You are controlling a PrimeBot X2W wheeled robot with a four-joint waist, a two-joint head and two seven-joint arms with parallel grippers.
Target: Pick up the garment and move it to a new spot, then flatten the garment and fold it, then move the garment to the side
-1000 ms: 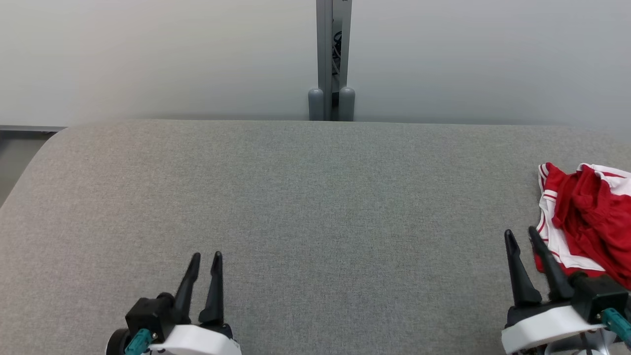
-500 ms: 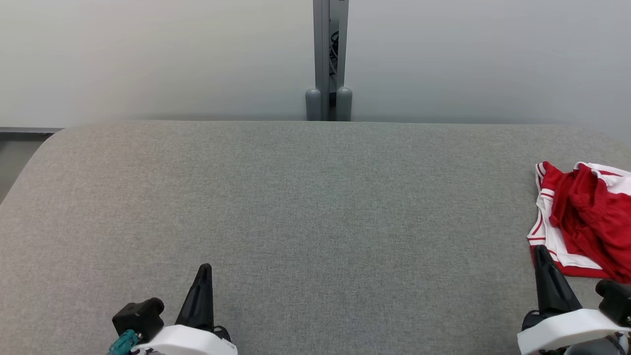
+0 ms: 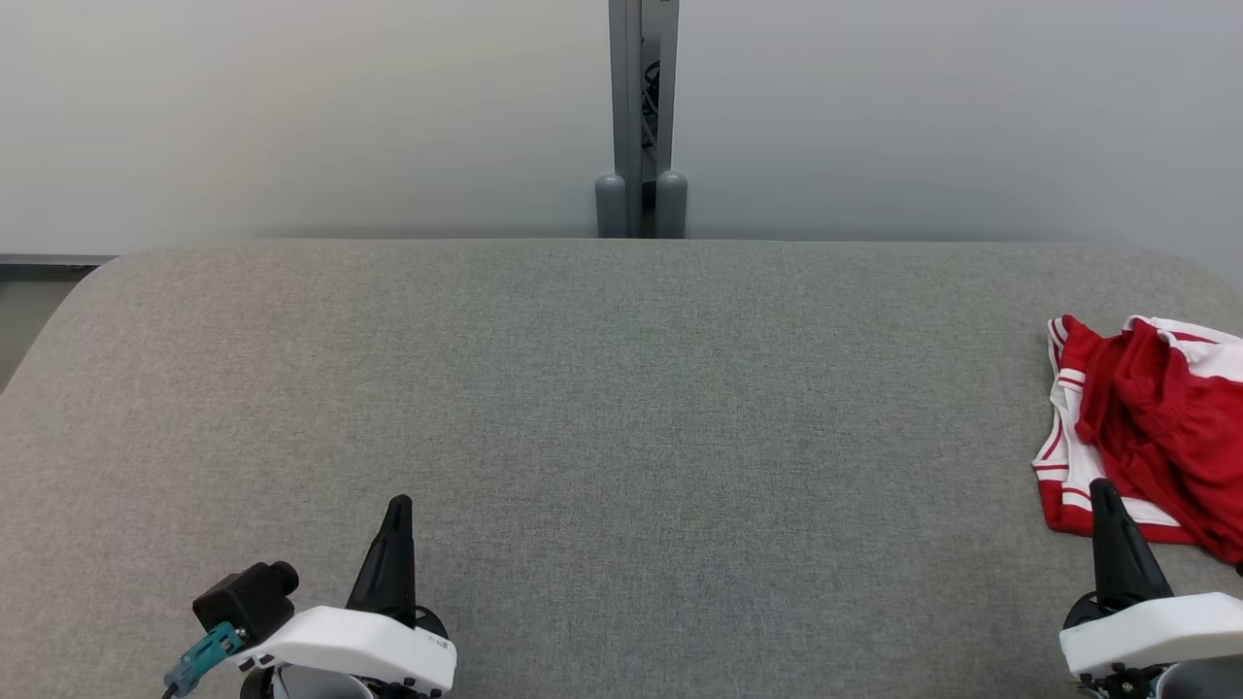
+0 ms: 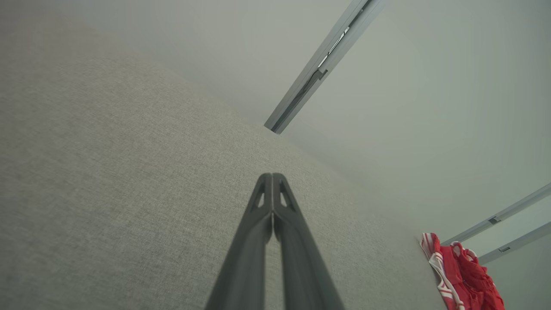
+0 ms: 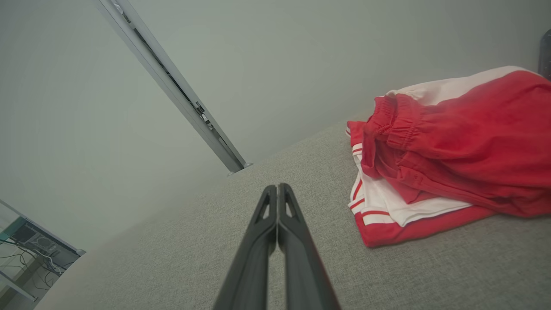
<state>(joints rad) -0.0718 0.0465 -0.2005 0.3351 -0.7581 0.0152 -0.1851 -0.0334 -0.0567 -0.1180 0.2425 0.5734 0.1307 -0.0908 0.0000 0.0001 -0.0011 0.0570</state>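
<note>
The garment (image 3: 1151,427) is a crumpled red piece with white panels and red stripes, lying at the right edge of the grey table (image 3: 621,408). It also lies at the lower right in the left wrist view as the garment (image 4: 467,275) and at the right as the garment (image 5: 452,146) in the right wrist view. My right gripper (image 3: 1105,495) is shut and empty, its tip just in front of the garment's near hem. Low on the left stands my left gripper (image 3: 398,510), shut with nothing in it, far from the cloth. The fingers press together in both the left gripper (image 4: 272,177) and right gripper (image 5: 277,188) wrist views.
A pale wall rises behind the table, with a grey vertical post (image 3: 641,116) at the middle of the far edge. The table's left corner is rounded, with a drop beside it (image 3: 29,301). A wide stretch of grey cloth surface lies between the two grippers.
Both grippers have closed from open. The left has stayed nearly in place and turned slightly. The right has shifted right and back towards the bottom corner. The head camera has drifted a little.
</note>
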